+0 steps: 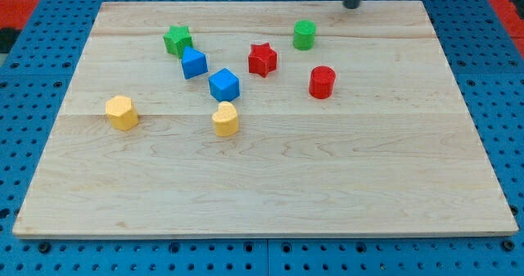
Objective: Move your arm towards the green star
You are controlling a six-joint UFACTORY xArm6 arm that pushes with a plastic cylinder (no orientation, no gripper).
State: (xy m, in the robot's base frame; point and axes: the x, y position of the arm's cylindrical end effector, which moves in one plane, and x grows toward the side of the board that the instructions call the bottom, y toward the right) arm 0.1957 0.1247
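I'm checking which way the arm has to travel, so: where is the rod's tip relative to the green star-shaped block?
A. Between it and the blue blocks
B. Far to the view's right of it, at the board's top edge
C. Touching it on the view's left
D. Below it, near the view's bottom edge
B: my tip sits at the top edge of the wooden board, well to the view's right of the green star-shaped block, beyond the green cylinder.

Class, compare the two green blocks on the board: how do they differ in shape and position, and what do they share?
The green star has points; the green cylinder is round. The green star sits toward the view's left, close beside a blue block; the green cylinder stands alone toward the view's right, nearer my tip. Both are green and lie near the board's top edge.
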